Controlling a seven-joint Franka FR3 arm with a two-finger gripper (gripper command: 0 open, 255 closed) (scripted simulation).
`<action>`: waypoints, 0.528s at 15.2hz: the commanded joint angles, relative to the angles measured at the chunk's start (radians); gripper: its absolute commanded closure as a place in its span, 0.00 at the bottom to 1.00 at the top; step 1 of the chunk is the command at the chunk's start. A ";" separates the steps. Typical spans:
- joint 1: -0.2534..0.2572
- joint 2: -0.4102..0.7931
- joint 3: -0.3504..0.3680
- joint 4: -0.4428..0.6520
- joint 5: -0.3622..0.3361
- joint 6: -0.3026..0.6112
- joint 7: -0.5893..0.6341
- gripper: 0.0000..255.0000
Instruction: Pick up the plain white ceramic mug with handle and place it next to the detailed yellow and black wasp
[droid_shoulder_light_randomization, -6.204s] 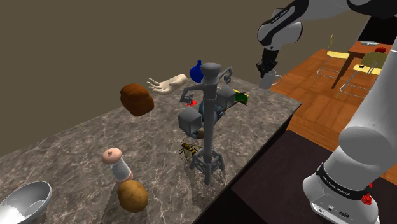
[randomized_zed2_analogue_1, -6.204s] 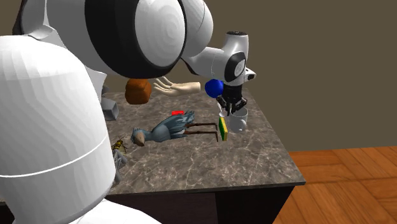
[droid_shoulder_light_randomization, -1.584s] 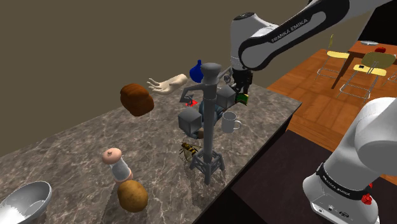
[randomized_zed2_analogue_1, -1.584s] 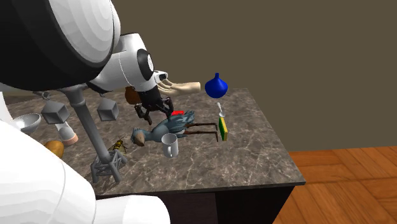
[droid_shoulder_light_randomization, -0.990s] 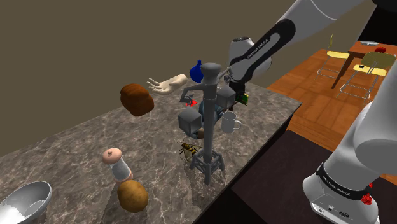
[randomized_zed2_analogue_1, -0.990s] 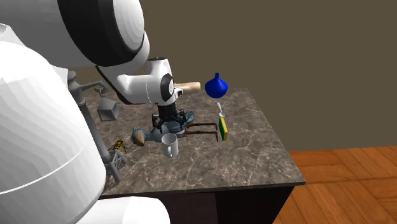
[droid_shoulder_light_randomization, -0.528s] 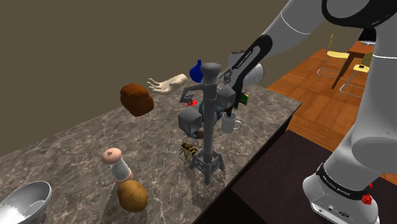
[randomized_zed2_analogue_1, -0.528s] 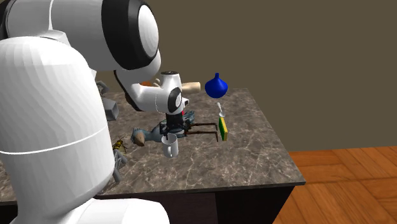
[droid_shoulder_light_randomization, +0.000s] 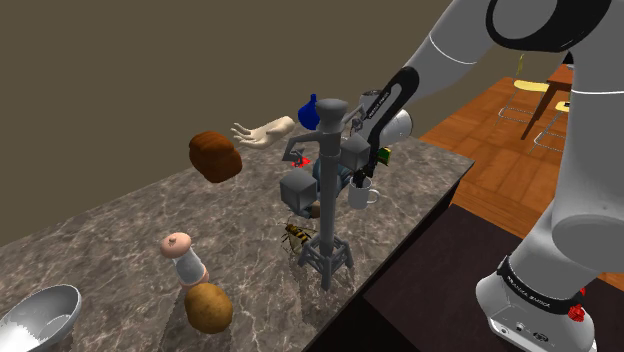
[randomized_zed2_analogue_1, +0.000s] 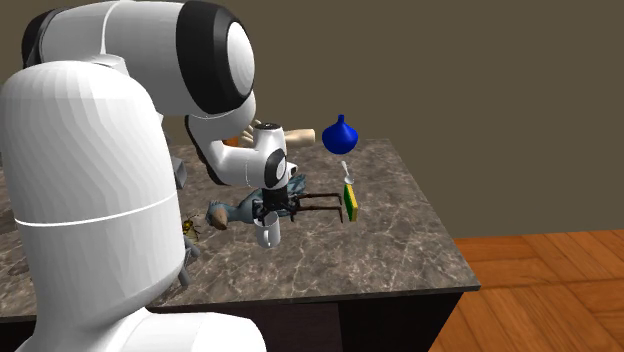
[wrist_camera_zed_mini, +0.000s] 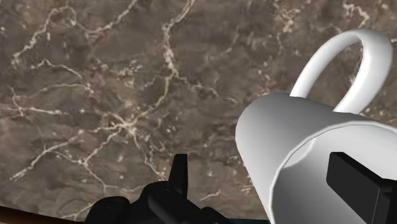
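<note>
clearly, wrist view: jaws wide astride mug (wrist_camera_zed_mini: 289, 137) rim; shoulder view adds wasp (droid_shoulder_light_randomization: 296, 236).

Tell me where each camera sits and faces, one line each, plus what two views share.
Shoulder view: beside the stand, looking down over the marble counter; the arm reaches to the white mug.
Second exterior view: close behind the arm's big links, facing across the counter toward a brown wall.
Wrist view: on the hand, looking down at the counter; the gripper is open at the mug.
Shared: both exterior views show mug and wasp.
</note>
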 joint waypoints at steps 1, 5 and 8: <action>0.000 0.002 0.000 0.001 0.001 0.001 -0.001 0.00; 0.000 0.002 0.000 0.001 0.001 0.001 0.000 1.00; 0.000 0.002 0.000 0.001 0.001 0.001 0.000 1.00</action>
